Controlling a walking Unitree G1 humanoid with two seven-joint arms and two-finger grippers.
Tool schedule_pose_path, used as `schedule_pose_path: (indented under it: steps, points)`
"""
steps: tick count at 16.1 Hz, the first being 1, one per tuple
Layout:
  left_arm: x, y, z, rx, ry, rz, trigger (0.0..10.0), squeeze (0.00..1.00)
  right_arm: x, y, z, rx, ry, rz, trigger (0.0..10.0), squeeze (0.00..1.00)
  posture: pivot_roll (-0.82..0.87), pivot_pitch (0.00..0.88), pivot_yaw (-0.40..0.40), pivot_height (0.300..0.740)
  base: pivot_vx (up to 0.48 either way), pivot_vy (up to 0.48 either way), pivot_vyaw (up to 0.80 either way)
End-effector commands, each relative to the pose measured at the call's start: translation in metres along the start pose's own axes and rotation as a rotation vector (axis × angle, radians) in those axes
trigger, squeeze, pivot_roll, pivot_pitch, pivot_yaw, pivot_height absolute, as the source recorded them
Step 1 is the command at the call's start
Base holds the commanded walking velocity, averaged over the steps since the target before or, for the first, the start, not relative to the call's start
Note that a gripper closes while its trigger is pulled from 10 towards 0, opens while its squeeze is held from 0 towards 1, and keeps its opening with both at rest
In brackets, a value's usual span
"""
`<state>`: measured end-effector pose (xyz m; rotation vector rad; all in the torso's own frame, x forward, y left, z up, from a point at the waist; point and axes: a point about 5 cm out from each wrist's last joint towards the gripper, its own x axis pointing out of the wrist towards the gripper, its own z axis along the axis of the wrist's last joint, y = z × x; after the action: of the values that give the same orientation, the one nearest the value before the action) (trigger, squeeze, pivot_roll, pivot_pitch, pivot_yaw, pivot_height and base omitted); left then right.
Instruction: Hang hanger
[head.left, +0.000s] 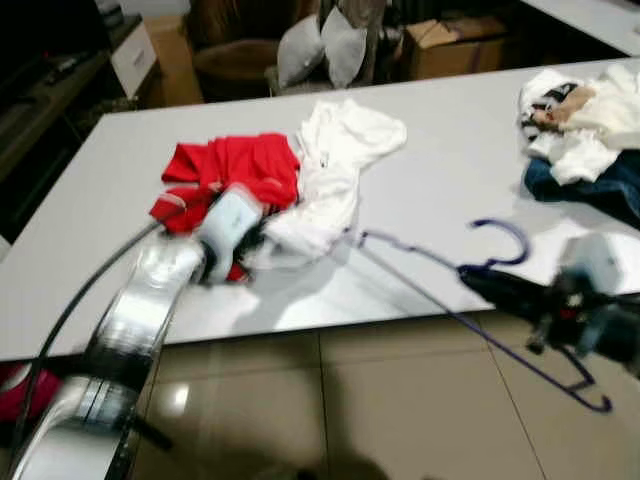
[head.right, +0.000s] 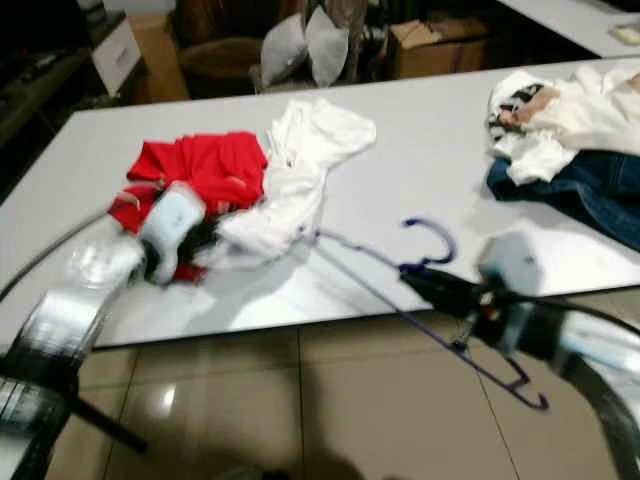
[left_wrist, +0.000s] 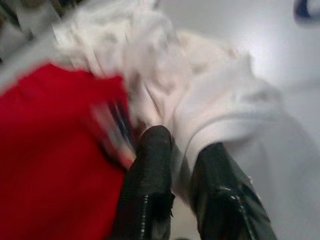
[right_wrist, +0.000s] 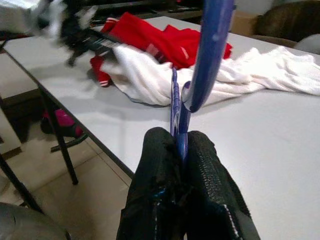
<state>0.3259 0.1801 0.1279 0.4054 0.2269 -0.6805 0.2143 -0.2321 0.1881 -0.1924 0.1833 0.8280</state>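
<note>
— Two grippers busy! Right gripper (right_wrist: 182, 145) pinches the blue hanger (head.left: 440, 262) at the table (head.left: 440, 150) edge.
— Left gripper (left_wrist: 182, 145), blurred, seemingly nips the white shirt (head.left: 335, 165) beside the red one (head.left: 235, 170).

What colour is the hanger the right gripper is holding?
Blue-purple; the hanger shows best in the right wrist view, clamped in the right gripper.

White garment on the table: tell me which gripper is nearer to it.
Left. The left gripper is at the white garment, with cloth between its fingers. The right gripper holds the blue hanger off to the robot's right, near the table edge.
</note>
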Motion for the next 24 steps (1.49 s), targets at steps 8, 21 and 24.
schedule_pose_path:
  steps: [8,21,24]
  points:
    - [-0.082,-0.017,-0.002,-0.173,-0.05,-0.107,10.0,1.0,0.016,0.011,0.008,0.099,-0.084,-0.029,10.0,0.0,-0.12,0.0,0.105,0.74,0.0,0.0,0.0]
    - [-0.044,-0.057,0.028,-0.372,-0.228,0.442,10.0,0.49,0.074,0.012,-0.014,0.219,-0.104,-0.68,10.0,0.0,-0.11,0.001,0.081,0.74,0.0,-0.091,0.0]
    - [-0.036,-0.06,0.031,-0.352,-0.224,0.416,10.0,0.49,0.077,0.017,-0.013,0.203,-0.105,-0.683,10.0,0.0,-0.1,0.0,0.081,0.74,0.0,-0.349,0.0]
